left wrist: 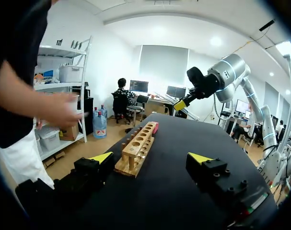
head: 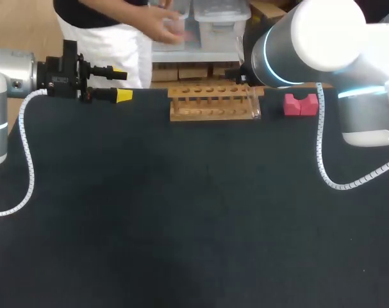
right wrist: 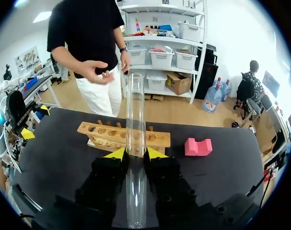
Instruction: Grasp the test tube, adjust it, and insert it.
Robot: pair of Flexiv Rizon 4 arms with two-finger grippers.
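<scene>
A clear glass test tube (right wrist: 134,120) stands between the yellow tips of my right gripper (right wrist: 134,153), which is shut on it around its middle. Ahead of the tube lies the wooden rack (right wrist: 123,136), a row of round holes along its top. In the head view the rack (head: 213,102) sits at the table's far middle, and my right gripper's dark fingers and the tube show at its right end. At the far left, my left gripper (head: 122,85) hangs open and holds nothing. Its tips (left wrist: 101,158) point toward the rack (left wrist: 135,148).
A pink notched block (head: 301,104) rests just right of the rack, seen too in the right wrist view (right wrist: 198,146). White coiled cables (head: 322,160) droop from both arms onto the black table. A wide bare stretch of tabletop (head: 194,218) lies in front of the rack.
</scene>
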